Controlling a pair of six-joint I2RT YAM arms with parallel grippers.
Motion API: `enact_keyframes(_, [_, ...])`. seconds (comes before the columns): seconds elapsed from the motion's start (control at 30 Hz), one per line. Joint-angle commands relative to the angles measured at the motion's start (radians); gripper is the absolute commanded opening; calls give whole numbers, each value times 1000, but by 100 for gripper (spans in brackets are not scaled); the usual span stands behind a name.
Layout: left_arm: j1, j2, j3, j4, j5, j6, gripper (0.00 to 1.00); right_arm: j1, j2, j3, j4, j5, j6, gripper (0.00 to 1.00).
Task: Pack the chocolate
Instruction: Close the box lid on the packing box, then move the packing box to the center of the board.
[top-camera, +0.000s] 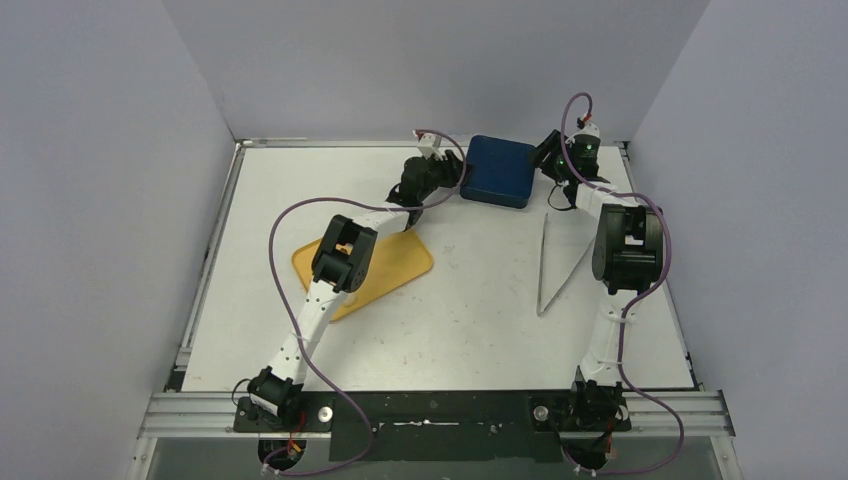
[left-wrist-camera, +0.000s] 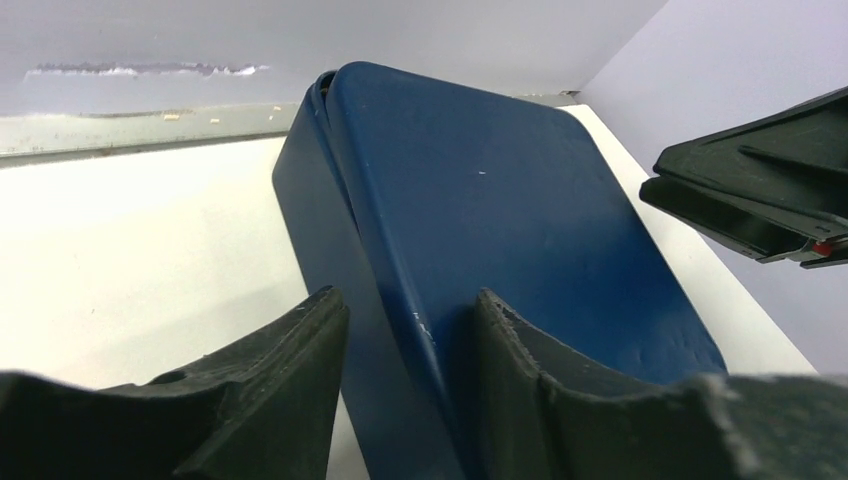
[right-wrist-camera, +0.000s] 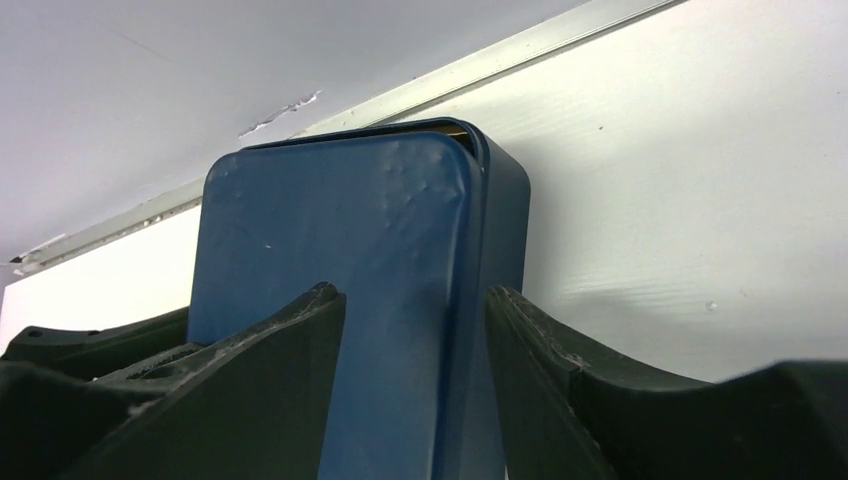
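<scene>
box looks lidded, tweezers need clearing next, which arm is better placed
Right, probably. The tweezers lie on the table just beside the right arm, while the left arm stretches over the yellow tray on the other side.

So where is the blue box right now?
In the top view, the dark blue box sits near the far edge of the table, right of middle, between the left gripper and the right gripper.

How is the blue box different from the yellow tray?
The dark blue lidded box is thick and chunky; the flat yellow tray is thin. The box sits near the back wall; the tray lies nearer the arms' bases, partly under the left arm. Both have rounded corners and rest on the white table.
</scene>
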Motion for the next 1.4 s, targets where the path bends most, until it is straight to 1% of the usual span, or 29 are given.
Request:
enact_keyframes(0.0, [5, -106, -24, 55, -24, 11, 50, -5, -25, 35, 35, 39, -13, 58])
enact_keyframes(0.13, [6, -78, -2, 36, -18, 10, 54, -6, 3, 35, 35, 20, 13, 63])
enact_keyframes(0.33, [5, -18, 43, 35, 8, -32, 55, -5, 65, 57, 42, -21, 50, 64])
enact_keyframes(0.43, [3, 7, 59, 50, 20, -78, 54, -3, 102, 78, 44, -47, 64, 64])
enact_keyframes(0.57, [-7, 22, 42, 86, 67, -124, 49, 10, 137, 100, 47, -93, 75, 61])
enact_keyframes(0.67, [-4, -22, -50, 129, 70, -139, 47, 23, 116, 71, 51, -103, 70, 59])
enact_keyframes(0.8, [1, -118, -216, 188, 67, -133, 46, 31, 71, 7, 74, -130, 72, 56])
enact_keyframes(0.93, [8, -194, -318, 220, 77, -130, 46, 46, 28, -46, 75, -142, 61, 53])
enact_keyframes(1.13, [12, -279, -458, 265, 116, -127, 44, 88, -46, -136, 76, -156, 48, 52])
enact_keyframes(1.27, [14, -384, -619, 277, 108, -116, 43, 109, -115, -240, 71, -133, 44, 52])
enact_keyframes(1.37, [13, -452, -713, 295, 106, -120, 42, 120, -155, -294, 76, -124, 42, 51])
